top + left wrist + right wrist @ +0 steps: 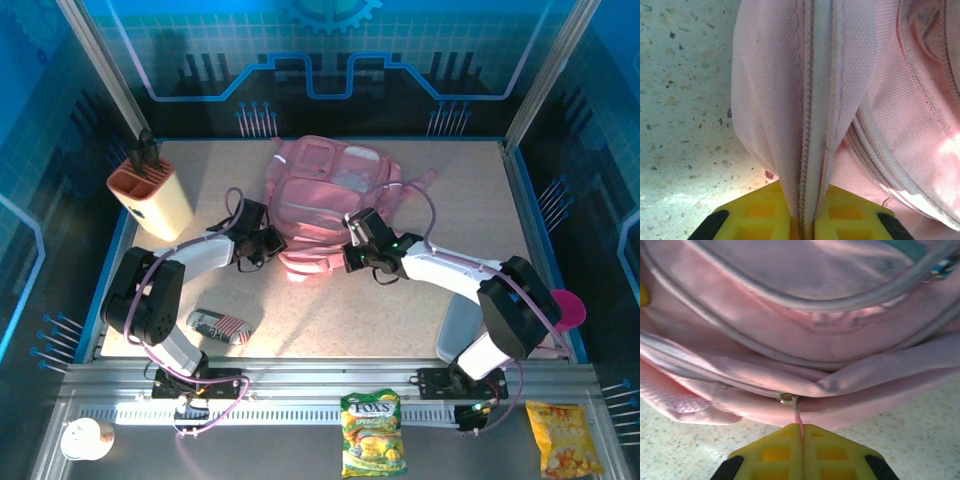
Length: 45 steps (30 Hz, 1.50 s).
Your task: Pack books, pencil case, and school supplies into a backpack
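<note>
A large pink fabric backpack (330, 195) lies flat in the middle of the far half of the speckled beige table (400, 320), front pockets up, and both arms reach in to its near edge. The left gripper (268, 245) sits at the bag's near left corner. In the left wrist view its yellow fingers (765, 215) are pressed together on a raised fold of the pink cloth (805, 100) that has a zipper seam running down its middle, so the left gripper (802, 222) is clamped on the bag itself, with bare table to the left of the fold. The right gripper (352, 260) meets the bag's near edge just right of centre. In the right wrist view its yellow fingers (770, 452) are closed tight, with a thin pink zipper pull (798, 419) pinched between the tips of the right gripper (801, 432). The pull leads up to a small metal slider (786, 398) on the lowest zipper line of the backpack (805, 340). A small oblong pencil case with a dark-and-white print and red-white stripes (218, 326) lies on the table near the left arm's base, well apart from the bag. A beige holder with an orange top (152, 203) stands at the far left of the table. On the metal ledge in front of the arm bases lie a green and yellow snack bag (372, 432) and, further right, a yellow snack bag (560, 438).
</note>
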{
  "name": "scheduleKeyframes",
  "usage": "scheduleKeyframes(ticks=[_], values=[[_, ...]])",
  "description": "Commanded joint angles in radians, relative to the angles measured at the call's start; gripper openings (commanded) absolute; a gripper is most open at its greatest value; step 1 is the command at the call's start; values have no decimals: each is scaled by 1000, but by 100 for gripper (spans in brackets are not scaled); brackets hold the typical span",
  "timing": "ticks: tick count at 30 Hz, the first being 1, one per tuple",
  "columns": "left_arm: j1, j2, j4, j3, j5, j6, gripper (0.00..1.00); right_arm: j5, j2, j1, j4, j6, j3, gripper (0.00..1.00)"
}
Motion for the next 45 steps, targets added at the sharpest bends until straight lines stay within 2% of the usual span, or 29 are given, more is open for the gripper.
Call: scheduleKeyframes(ticks=[1, 5, 7, 10, 13, 16, 23, 33, 36, 41, 45], values=[[22, -39, -38, 26, -11, 46, 3, 58, 14, -41, -52, -40, -2, 0], [22, -37, -39, 28, 5, 49, 3, -2, 18, -43, -43, -53, 4, 0], [22, -37, -39, 30, 14, 50, 4, -54, 18, -43, -28, -47, 1, 6], [22, -36, -39, 33, 26, 49, 4, -65, 36, -43, -16, -32, 3, 19], [22, -35, -38, 36, 32, 49, 4, -41, 68, -43, -17, -23, 18, 26], [22, -36, -39, 37, 33, 51, 5, -42, 101, -43, -10, -18, 34, 28], [22, -39, -43, 36, 32, 53, 5, -37, 113, -44, 7, -15, 53, 24], [27, -36, -44, 37, 29, 55, 5, -19, 51, -48, -13, -6, 43, 27], [27, -33, -44, 37, 27, 56, 5, -24, 50, -48, -11, -6, 44, 23], [28, -36, -45, 36, 26, 57, 5, -23, 68, -50, -14, -6, 53, 12], [29, -43, -50, 29, 21, 58, 4, 19, 65, -51, -15, 1, 44, 4]])
